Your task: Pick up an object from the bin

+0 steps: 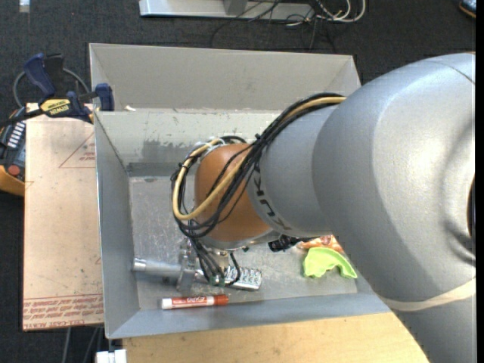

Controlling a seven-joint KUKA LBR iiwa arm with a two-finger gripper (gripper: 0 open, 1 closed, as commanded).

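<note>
Gripper (200, 269), grip state unclear, low beside a red-white marker (194, 302), its label unreadable

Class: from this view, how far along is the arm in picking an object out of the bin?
Done: the gripper is down in the bin, low near its front wall. In hand: it sits beside a grey metal cylinder, with a silver packet and a red marker close by; nothing is visibly held. Left: grip one thing and lift it out.

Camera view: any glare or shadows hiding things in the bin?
Camera view: soft sheen on the arm, no harsh glare; the arm shades the bin floor around the claw; the red marker and green piece lie in even light.
</note>
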